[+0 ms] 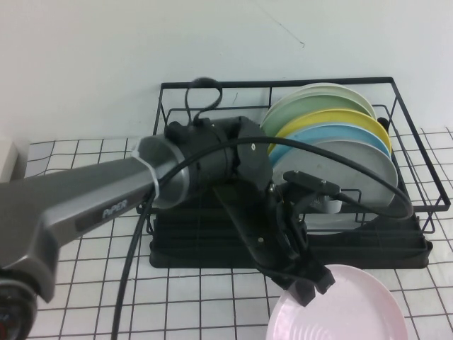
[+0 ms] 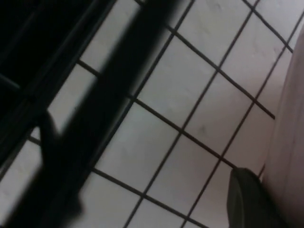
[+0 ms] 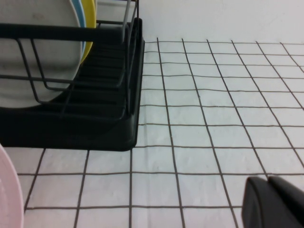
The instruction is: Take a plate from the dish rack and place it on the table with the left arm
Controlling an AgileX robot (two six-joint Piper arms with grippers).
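Note:
The pale pink plate (image 1: 350,312) lies low over the table (image 1: 85,283) at the front right, in front of the black dish rack (image 1: 212,248). My left arm reaches across the rack's front, and my left gripper (image 1: 313,283) is at the plate's far-left rim, shut on it. In the left wrist view one finger (image 2: 247,202) presses against the pink plate (image 2: 289,142); the other finger is hidden behind it. My right gripper (image 3: 274,202) is shut and empty, low over the table to the right of the rack (image 3: 109,128). The pink plate's edge (image 3: 7,190) shows there too.
The rack holds several upright plates: a grey one (image 1: 354,170) in front, then light blue (image 1: 333,133), yellow (image 1: 340,117) and pale green (image 1: 304,106). A white wall stands behind the rack. Gridded cloth lies to the left and right of the rack.

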